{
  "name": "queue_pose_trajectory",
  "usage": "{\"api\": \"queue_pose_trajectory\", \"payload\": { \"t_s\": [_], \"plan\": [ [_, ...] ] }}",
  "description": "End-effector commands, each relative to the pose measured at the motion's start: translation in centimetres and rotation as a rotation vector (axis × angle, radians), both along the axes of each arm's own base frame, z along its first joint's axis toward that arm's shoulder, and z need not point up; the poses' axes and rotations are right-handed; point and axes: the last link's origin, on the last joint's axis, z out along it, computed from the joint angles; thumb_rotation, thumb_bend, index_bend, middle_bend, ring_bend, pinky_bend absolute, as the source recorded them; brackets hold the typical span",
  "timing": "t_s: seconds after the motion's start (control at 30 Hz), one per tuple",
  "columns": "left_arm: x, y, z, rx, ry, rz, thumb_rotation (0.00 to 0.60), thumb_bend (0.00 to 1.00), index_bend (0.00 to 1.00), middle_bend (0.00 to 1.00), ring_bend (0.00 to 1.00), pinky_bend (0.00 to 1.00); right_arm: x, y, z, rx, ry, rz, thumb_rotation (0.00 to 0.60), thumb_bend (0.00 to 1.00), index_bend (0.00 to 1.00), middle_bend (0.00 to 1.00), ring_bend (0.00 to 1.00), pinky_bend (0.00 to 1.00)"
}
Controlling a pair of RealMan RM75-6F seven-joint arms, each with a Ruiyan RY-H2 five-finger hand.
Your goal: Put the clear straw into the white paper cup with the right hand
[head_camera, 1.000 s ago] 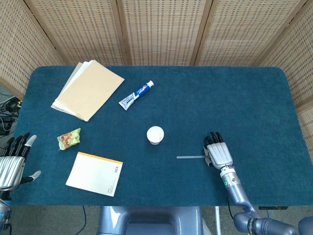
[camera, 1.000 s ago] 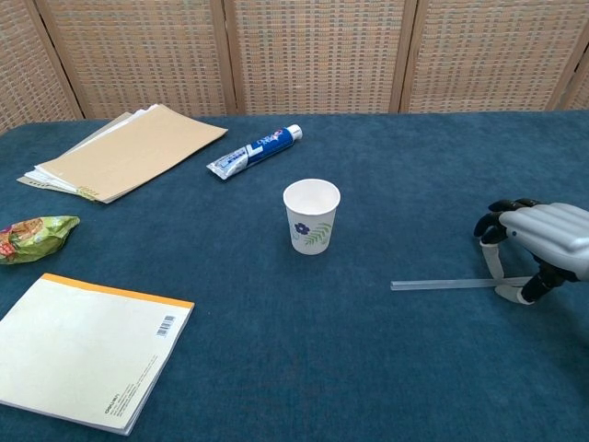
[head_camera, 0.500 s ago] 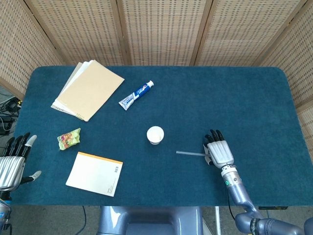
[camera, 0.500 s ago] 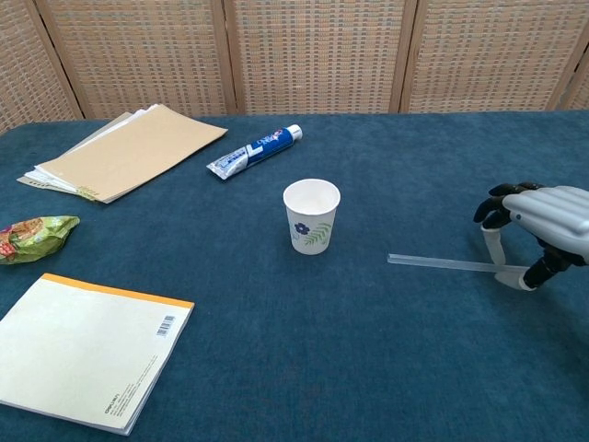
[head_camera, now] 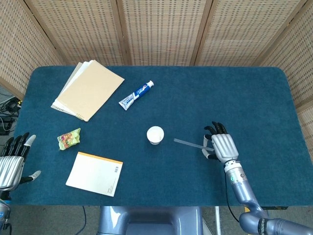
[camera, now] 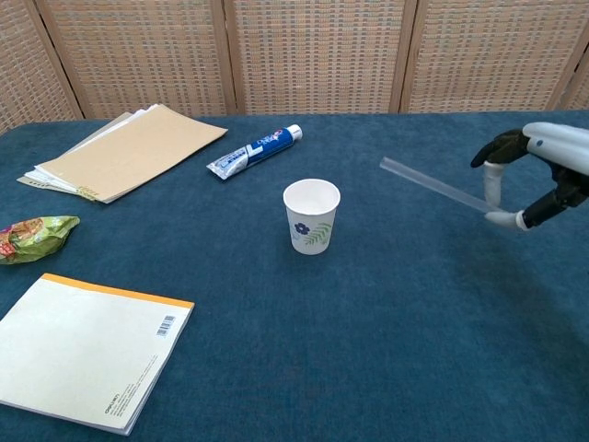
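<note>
Right hand (camera: 538, 180) pinches clear straw (camera: 433, 185) aloft, free end pointing toward white paper cup (camera: 311, 215) off its fingertip side. Carry step; next: bring tip over rim, tilt down.

The head camera sits high above the near edge and looks steeply down, far enough back to take in the whole blue table (head_camera: 195, 98), the wicker screens (head_camera: 161, 29) behind it and both hands, the left hand (head_camera: 12, 164) off the near left corner and the right hand (head_camera: 222, 147) over the near right part. The chest camera is mounted much lower and closer, facing level across the tabletop toward the same screens, so the near edge and left hand fall outside it. Both views share the white paper cup (camera: 311, 215), the toothpaste tube (camera: 255, 150), the notepad (camera: 78, 350) and the right hand.
</note>
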Motion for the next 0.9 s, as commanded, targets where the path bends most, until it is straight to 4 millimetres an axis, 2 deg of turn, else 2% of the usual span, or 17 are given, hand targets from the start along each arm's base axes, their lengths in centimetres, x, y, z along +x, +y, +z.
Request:
{"api": "queue_pose_trajectory", "payload": {
  "t_s": [0.03,0.17,0.27,0.6,0.67,0.77,0.9],
  "plan": [
    [-0.1,0.1,0.0,0.000,-0.004,0.002,0.600,0.09,0.00,0.00,0.00,0.00,1.0,-0.5,1.2,-0.020,-0.076,-0.002,0.600,0.51,0.62,0.29,0.04,0.11],
    [-0.4,0.3,-0.2,-0.017,-0.022,0.013,0.600,0.09,0.00,0.00,0.00,0.00,3.8,-1.2,1.4,-0.031,-0.221,0.027,0.600,0.51,0.61,0.29,0.04,0.10],
    [-0.6,0.4,-0.3,-0.027,-0.026,0.019,0.600,0.09,0.00,0.00,0.00,0.00,5.2,-1.7,1.1,-0.022,-0.255,0.043,0.600,0.51,0.61,0.29,0.04,0.10],
    [-1.1,0.9,-0.8,-0.050,-0.034,0.034,0.600,0.09,0.00,0.00,0.00,0.00,10.7,-3.9,-1.4,0.051,-0.449,0.034,0.600,0.51,0.62,0.29,0.04,0.09],
    [-1.2,0.9,-0.8,-0.052,-0.035,0.037,0.600,0.09,0.00,0.00,0.00,0.00,11.3,-4.1,-1.7,0.060,-0.482,0.024,0.600,0.51,0.62,0.29,0.04,0.08],
    [-1.5,1.2,-1.0,-0.059,-0.038,0.051,0.600,0.09,0.00,0.00,0.00,0.00,12.7,-4.9,-2.4,0.083,-0.630,-0.032,0.600,0.51,0.62,0.30,0.04,0.08],
    [-1.7,1.3,-1.1,-0.064,-0.040,0.059,0.600,0.09,0.00,0.00,0.00,0.00,13.5,-5.8,-3.1,0.110,-0.730,-0.087,0.600,0.51,0.62,0.30,0.04,0.07]
  ]
}}
